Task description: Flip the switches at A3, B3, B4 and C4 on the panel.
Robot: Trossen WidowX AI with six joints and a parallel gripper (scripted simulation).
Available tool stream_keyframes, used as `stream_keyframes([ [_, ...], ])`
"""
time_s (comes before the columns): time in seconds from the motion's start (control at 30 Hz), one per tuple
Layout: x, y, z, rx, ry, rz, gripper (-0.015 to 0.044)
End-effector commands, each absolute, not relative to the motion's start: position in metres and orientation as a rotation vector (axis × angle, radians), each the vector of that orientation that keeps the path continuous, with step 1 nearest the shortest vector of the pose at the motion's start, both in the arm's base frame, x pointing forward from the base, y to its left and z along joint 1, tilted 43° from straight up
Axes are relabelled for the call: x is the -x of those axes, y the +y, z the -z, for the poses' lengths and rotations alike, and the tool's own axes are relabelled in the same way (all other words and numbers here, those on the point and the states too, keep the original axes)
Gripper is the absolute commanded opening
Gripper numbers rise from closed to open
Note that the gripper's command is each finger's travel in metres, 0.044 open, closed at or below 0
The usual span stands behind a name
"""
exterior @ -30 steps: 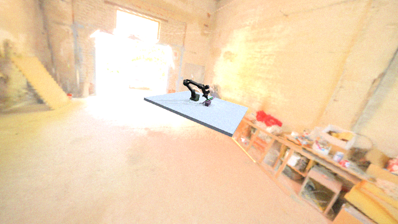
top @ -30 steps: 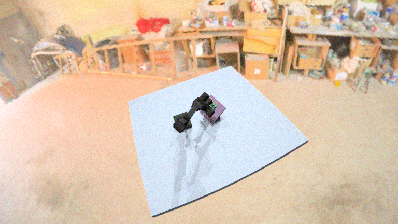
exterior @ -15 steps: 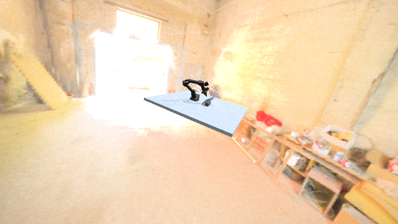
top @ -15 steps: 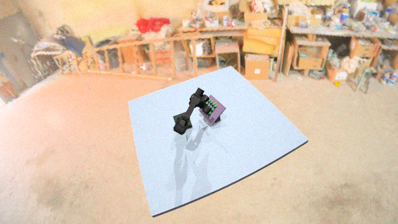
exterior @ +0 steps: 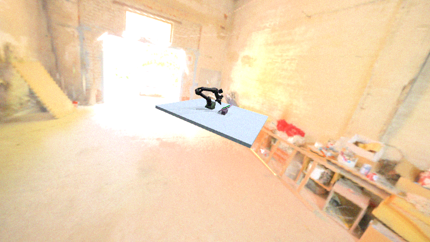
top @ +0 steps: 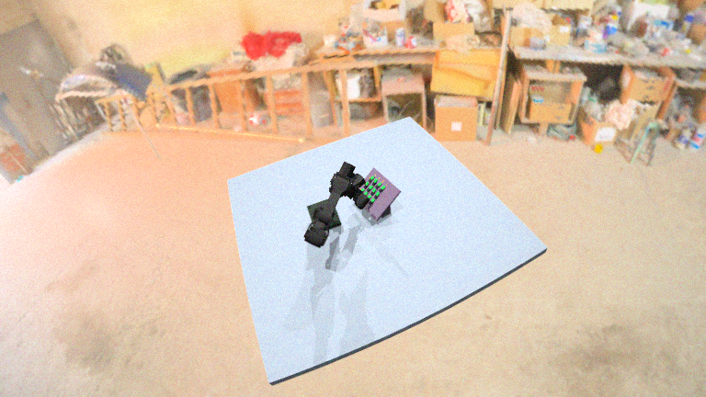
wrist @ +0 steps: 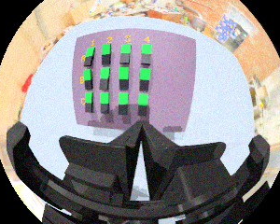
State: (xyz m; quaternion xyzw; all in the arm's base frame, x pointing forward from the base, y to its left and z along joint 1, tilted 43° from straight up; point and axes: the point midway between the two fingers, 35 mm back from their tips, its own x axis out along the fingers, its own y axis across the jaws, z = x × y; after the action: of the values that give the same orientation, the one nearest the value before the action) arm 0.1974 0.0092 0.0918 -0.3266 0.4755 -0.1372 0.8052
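Panel: purple tilted switch panel [wrist: 172, 65] fills the upper middle of the wrist view; in the top view it sits just right of centre on the pale blue counter [top: 416, 267], propped on a small stand
Switch grid: three rows by four columns of green-and-black rockers, column numbers printed along the top edge, row letters down the left edge, both faint
Target switches: A3 [wrist: 125, 54] and B3 [wrist: 124, 77] in the third column; B4 [wrist: 144, 78] and C4 [wrist: 143, 103] in the fourth, rightmost column
Switch states: every rocker shows green above black at this resolution; which ends stand raised cannot be told
End effector: the end effector [wrist: 140, 126] has its fingers brought together with nothing between them, forming one blunt wedge at lower centre of the wrist view
Tip position: the wedge points at the panel's lower edge, just below the fourth column, near C4; contact with the panel cannot be told
Arm: black arm [top: 333, 200] reaches from its base at centre-left of the counter toward the panel's near edge
Risk, neighbour press: rockers stand close together, so a tip off-centre between columns could also tip C3 [wrist: 123, 101], which must stay as it is
Risk, wrong end: pressing the already lowered end would leave a target unflipped
Risk, sliding: on the sloped face, a glancing push could skid the tip onto the next row
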Motion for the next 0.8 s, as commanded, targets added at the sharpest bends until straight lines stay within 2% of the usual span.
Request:
stream_keyframes([
  [0.0,-0.204,-0.006,-0.075,0.708,1.011,0.294,0.0],
  [0.77,-0.218,-0.022,-0.057,0.71,1.003,0.295,0.0],
])
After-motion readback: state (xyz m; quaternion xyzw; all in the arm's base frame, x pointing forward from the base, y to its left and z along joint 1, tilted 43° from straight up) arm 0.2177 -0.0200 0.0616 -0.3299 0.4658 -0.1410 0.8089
